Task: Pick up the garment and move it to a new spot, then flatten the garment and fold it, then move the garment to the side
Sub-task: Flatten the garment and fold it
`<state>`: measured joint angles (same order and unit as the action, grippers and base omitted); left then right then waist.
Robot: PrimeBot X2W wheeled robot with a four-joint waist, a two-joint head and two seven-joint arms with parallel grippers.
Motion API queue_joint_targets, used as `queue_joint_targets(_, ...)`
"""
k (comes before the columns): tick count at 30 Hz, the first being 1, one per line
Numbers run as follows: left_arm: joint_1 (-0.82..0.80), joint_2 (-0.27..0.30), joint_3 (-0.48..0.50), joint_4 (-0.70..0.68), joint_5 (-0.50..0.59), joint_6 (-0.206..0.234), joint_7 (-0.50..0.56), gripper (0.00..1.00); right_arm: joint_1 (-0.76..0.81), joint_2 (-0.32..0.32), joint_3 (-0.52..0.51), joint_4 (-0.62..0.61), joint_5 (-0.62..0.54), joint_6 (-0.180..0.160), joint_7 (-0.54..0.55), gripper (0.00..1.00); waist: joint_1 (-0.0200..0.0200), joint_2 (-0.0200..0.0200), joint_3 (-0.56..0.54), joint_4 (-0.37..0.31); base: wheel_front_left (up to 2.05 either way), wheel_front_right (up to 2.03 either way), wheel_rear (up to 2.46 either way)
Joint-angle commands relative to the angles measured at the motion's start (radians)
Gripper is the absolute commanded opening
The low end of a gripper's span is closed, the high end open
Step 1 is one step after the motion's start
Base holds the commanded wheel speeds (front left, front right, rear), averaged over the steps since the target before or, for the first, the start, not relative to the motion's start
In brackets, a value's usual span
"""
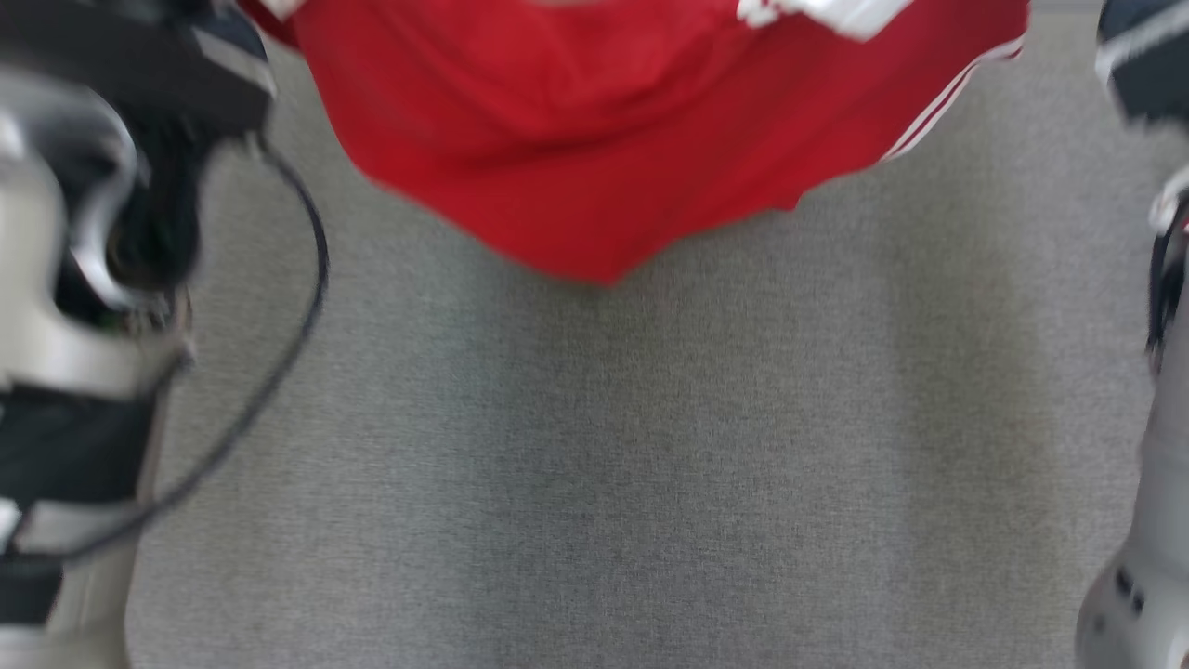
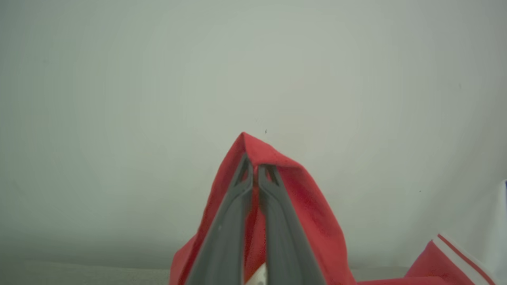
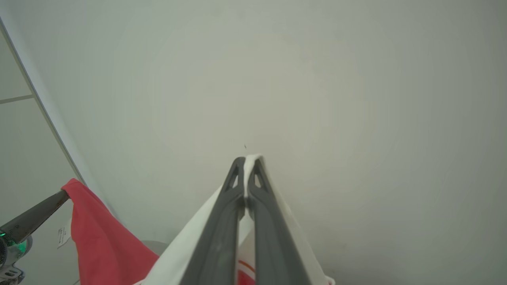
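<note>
We are holding the garment (image 1: 594,139) up between both arms, and it is hanging above the grey surface (image 1: 594,465), sagging to a rounded point in the middle. From the head, the cloth is showing as a broad red sheet, blurred, with thin white stripes (image 1: 938,102) along its right edge and white patches at the top. The pale left arm (image 1: 56,279) with its looping black cable (image 1: 297,279) is standing at the left edge, and the right arm (image 1: 1152,465) at the right edge.

The wrist views are giving us what the head view is not: the grips themselves. Our left claw (image 2: 253,168) is pinching a red corner, its fingers pressed together with the cloth folding over the tips into a peak against a plain pale wall (image 2: 119,79). Our right claw (image 3: 246,160) is clamping a white part of the garment, fingers together, with white cloth draping down both sides. The right wrist view is also showing the left claw off to its left, with the red corner hanging from it and a small white tag (image 3: 63,236) dangling beside it.

The surface is looking like a woven, carpet-like grey fabric; the garment is looking smooth and thin.
</note>
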<state>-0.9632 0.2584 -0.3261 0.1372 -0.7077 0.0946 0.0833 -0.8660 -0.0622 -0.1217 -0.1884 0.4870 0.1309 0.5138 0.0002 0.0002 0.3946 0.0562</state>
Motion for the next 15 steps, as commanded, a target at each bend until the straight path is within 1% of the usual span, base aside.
queue_joint_targets(1,-0.032,-0.006,0.013,0.011,0.000,-0.001,-0.009,0.00,-0.040,-0.009,0.003,0.014,0.006,-0.001,-0.008,0.00,-0.0002,-0.0002,0.073,-0.022,0.00,0.00,0.00)
queue_joint_targets(3,-0.104,-0.037,0.036,0.040,-0.027,0.003,-0.023,0.00,-0.132,-0.024,0.015,0.068,0.014,-0.001,-0.031,0.00,-0.0002,-0.0002,0.120,-0.030,0.00,0.00,0.00)
queue_joint_targets(5,-0.168,-0.062,0.058,0.081,-0.047,-0.004,-0.049,0.00,-0.211,-0.027,0.014,0.141,0.014,-0.001,-0.066,0.00,-0.0002,-0.0002,0.157,-0.036,0.00,0.00,0.00)
queue_joint_targets(7,-0.225,-0.080,0.068,0.123,-0.045,-0.009,-0.077,0.00,-0.292,-0.023,0.012,0.217,0.014,-0.001,-0.105,0.00,-0.0002,-0.0002,0.186,-0.043,0.00,0.00,0.00)
queue_joint_targets(8,-0.279,-0.096,0.078,0.163,-0.048,-0.021,-0.109,0.00,-0.370,-0.019,0.010,0.287,0.015,-0.001,-0.151,0.00,-0.0002,-0.0002,0.208,-0.050,0.00,0.00,0.00)
queue_joint_targets(9,-0.304,-0.107,0.088,0.182,-0.058,-0.028,-0.125,0.00,-0.407,-0.017,0.007,0.323,0.013,-0.001,-0.175,0.00,-0.0002,-0.0002,0.218,-0.054,0.00,0.00,0.00)
queue_joint_targets(12,-0.368,-0.117,0.093,0.251,-0.047,-0.045,-0.174,0.00,-0.498,-0.008,0.005,0.425,-0.005,-0.001,-0.252,0.00,-0.0002,-0.0002,0.233,-0.063,0.00,0.00,0.00)
queue_joint_targets(15,-0.427,-0.116,0.100,0.304,-0.017,-0.051,-0.242,0.00,-0.589,0.001,-0.018,0.516,-0.007,-0.001,-0.346,0.00,-0.0002,-0.0002,0.234,-0.074,0.00,0.00,0.00)
